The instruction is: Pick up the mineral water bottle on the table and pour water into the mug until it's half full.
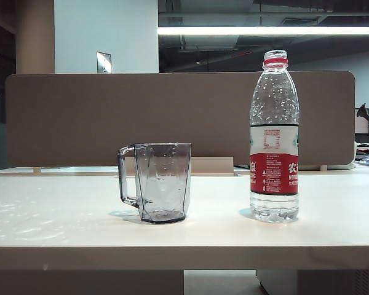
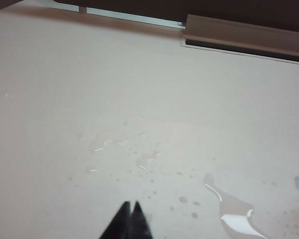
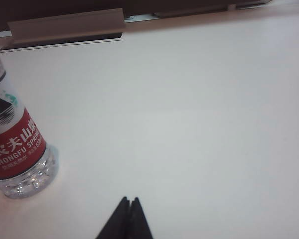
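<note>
The mineral water bottle (image 1: 274,138) stands upright on the white table (image 1: 61,227), right of centre, its cap off and only a little water at its base. The grey-tinted faceted mug (image 1: 158,182) stands to its left, handle pointing left, and looks empty. Neither arm shows in the exterior view. My left gripper (image 2: 130,204) hangs shut over bare tabletop with nothing in it. Above the table my right gripper (image 3: 129,200) is shut and empty too, with the bottle's lower half (image 3: 16,149) off to one side of it.
A brown partition panel (image 1: 172,117) runs along the back of the table. Water droplets and a small puddle (image 2: 234,214) lie on the tabletop near the left gripper. A cable-slot cover (image 2: 244,35) sits at the table's far edge.
</note>
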Motion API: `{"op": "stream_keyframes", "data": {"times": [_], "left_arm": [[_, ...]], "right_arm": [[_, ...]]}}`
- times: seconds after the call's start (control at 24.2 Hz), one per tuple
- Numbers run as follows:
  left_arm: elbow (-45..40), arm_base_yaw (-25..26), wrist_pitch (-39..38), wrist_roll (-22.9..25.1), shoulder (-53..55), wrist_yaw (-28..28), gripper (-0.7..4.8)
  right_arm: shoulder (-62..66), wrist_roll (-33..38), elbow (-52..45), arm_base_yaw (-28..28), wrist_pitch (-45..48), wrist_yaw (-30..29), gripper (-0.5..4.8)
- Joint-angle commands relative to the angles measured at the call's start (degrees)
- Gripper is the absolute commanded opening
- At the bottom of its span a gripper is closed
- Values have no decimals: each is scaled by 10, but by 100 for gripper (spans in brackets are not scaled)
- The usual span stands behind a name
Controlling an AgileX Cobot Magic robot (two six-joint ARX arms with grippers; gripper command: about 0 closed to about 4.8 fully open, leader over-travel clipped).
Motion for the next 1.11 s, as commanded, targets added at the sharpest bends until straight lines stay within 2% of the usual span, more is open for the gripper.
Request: {"op": "stream_keyframes", "data": {"times": [0.04,0.62,0.74,0.87,0.95,1.11], "left_arm": [[1,1,-5,-1,0,0,-1],[1,0,-5,5,0,4,-1],[1,0,-4,87,0,28,-1],[4,0,-6,104,1,56,-1],[23,0,-33,103,13,95,-1],[104,-12,-115,103,78,110,-1]], "right_arm": [[-1,0,-4,1,6,1,-1],[-1,0,-4,1,6,1,-1],[-1,0,-4,1,6,1,-1],[-1,0,-4,1,6,1,-1],[-1,0,-4,1,6,1,-1],[-1,0,-4,1,6,1,-1]]}}
